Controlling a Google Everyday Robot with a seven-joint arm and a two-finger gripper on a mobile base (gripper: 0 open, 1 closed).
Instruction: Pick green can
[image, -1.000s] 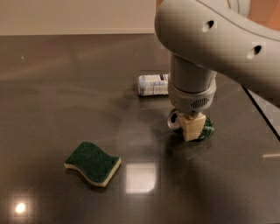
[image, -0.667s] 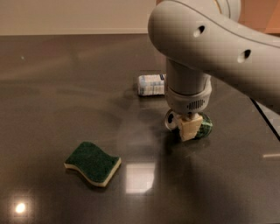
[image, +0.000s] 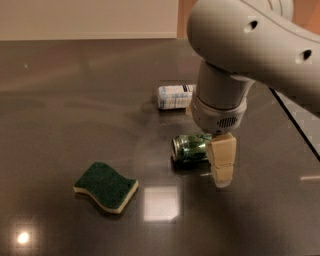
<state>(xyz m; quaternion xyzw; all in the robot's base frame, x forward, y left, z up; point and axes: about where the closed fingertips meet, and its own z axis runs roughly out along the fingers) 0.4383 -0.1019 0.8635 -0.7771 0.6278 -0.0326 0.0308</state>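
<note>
The green can (image: 192, 147) lies on its side on the dark table (image: 75, 100), with its silver top facing left. My gripper (image: 220, 155) hangs down from the big white arm (image: 240, 55), right at the can's right end and close above the table. I cannot tell whether it touches the can. The right end of the can is hidden behind the gripper.
A white can (image: 175, 96) lies on its side just behind the green can. A green sponge with a yellow base (image: 106, 186) lies at the front left. A dark edge (image: 295, 125) runs along the right side of the table.
The can now lies a little further left than before and shows in part beside the gripper. The arm has shifted a little to the right. White can and sponge have not moved.
</note>
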